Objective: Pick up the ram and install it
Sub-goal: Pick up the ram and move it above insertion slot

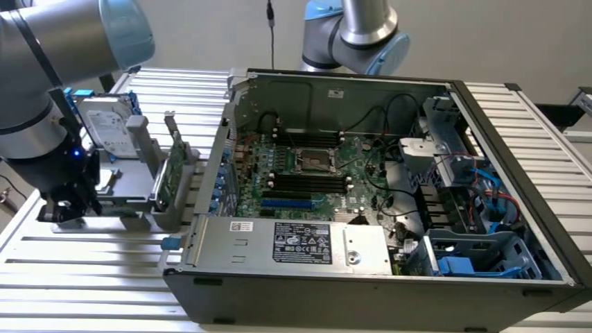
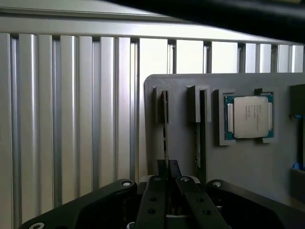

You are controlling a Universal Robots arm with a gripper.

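The ram [image 2: 164, 124] stands on edge in a slot of the grey holder [image 2: 238, 162], a thin green stick seen from above. My gripper [image 2: 167, 168] is down over its near end, and the black fingers [image 2: 155, 195] pinch the stick between them. A second stick [image 2: 199, 133] stands in the neighbouring slot. In the exterior view my gripper [image 1: 66, 207] sits low at the holder's end, on that view's left. The motherboard [image 1: 315, 166], with its black slots [image 1: 310, 184], lies inside the open computer case [image 1: 389, 277].
A processor chip [image 2: 249, 117] rests in a pocket of the holder. A silver hard drive [image 1: 107, 128] and a green card with a metal bracket [image 1: 173, 173] stand upright on the holder. A second arm [image 1: 356, 35] rises behind the case. The table is ribbed aluminium [image 1: 93, 263].
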